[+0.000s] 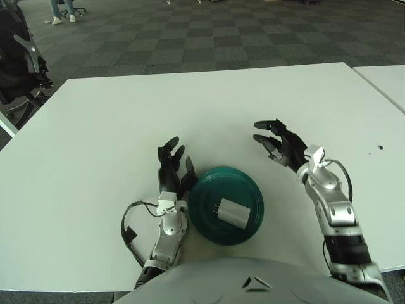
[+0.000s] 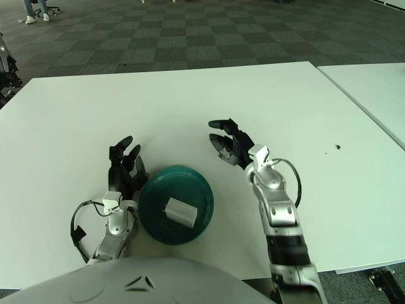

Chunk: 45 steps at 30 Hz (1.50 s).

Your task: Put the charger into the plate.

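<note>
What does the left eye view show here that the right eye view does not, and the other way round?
The left eye view shows more of the black office chair beyond the table's far left corner. The right eye view shows more of the gap to the neighbouring white table. Both share the white rectangular charger lying in the round dark green plate, the left hand open beside the plate's left rim, and the right hand open, empty, right of the plate.

Left hand [image 1: 172, 166] and right hand [image 1: 282, 143], fingers spread, empty.

left hand [image 1: 171, 166]: black fingers, silver wrist, looped black cable | right hand [image 1: 280, 142]: black fingers, silver forearm
</note>
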Tool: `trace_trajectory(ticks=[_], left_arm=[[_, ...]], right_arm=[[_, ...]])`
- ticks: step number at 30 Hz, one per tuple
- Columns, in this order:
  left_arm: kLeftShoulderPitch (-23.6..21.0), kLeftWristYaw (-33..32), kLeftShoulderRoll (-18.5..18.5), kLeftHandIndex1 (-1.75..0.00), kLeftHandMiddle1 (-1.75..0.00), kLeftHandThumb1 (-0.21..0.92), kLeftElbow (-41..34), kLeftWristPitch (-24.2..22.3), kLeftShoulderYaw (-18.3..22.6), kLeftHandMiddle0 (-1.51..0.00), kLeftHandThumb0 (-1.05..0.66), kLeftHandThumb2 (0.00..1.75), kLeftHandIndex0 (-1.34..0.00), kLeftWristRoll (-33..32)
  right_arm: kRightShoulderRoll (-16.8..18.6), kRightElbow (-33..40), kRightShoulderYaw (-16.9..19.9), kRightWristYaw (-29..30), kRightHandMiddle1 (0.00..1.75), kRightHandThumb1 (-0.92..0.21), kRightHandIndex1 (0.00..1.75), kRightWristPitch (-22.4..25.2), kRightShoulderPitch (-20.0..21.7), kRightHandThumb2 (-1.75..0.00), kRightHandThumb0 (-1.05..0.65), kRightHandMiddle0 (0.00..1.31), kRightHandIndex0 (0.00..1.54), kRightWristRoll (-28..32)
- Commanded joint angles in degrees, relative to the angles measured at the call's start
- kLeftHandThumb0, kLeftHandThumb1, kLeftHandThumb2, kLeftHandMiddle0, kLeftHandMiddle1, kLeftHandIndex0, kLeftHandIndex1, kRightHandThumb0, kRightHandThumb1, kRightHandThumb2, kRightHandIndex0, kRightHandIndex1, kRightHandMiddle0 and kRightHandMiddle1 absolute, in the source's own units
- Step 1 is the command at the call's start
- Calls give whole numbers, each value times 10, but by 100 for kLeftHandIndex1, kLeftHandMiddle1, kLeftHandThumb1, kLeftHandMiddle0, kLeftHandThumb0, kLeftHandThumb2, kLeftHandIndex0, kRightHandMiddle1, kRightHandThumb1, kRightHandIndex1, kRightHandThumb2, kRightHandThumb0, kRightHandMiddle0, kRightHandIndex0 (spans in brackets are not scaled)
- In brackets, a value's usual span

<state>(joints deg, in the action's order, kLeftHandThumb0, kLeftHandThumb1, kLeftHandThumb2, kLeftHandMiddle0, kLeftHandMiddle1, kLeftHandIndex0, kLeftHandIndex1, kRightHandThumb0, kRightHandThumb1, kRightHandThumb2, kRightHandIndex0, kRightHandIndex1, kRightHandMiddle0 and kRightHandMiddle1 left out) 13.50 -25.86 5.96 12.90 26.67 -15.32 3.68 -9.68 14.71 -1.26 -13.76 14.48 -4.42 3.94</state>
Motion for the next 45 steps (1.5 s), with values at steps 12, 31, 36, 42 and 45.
trace_trajectory(ticks=[12, 31, 36, 42, 45], left_arm=[[89, 63, -2, -100, -36, 92, 11, 14, 13, -38, -81, 95, -4, -10], [134, 210, -8, -54, -1, 92, -27, 4, 47, -19, -87, 98, 0, -103], [146, 239, -21, -38, 0, 92, -44, 2, 54, -12, -92, 99, 0, -105], [151, 264, -25, -23, 0, 92, -52, 3, 64, -6, -97, 103, 0, -108], [155, 272, -25, -17, 0, 92, -60, -2, 67, -3, -99, 105, 0, -111]], right_arm=[[23, -80, -4, 32, 69, -92, 0, -141, -55, -81, -96, 0, 25, -21], [32, -149, -43, -6, 33, -92, 0, -284, -150, -91, -99, 0, 7, -15], [40, -227, -41, -7, 28, -92, 0, -309, -146, -90, -96, 0, 6, -13], [70, -286, -32, 11, 23, -92, 0, -329, -129, -88, -95, 0, 5, 0], [80, -319, -21, 24, 20, -92, 0, -343, -121, -89, -96, 0, 5, 1]])
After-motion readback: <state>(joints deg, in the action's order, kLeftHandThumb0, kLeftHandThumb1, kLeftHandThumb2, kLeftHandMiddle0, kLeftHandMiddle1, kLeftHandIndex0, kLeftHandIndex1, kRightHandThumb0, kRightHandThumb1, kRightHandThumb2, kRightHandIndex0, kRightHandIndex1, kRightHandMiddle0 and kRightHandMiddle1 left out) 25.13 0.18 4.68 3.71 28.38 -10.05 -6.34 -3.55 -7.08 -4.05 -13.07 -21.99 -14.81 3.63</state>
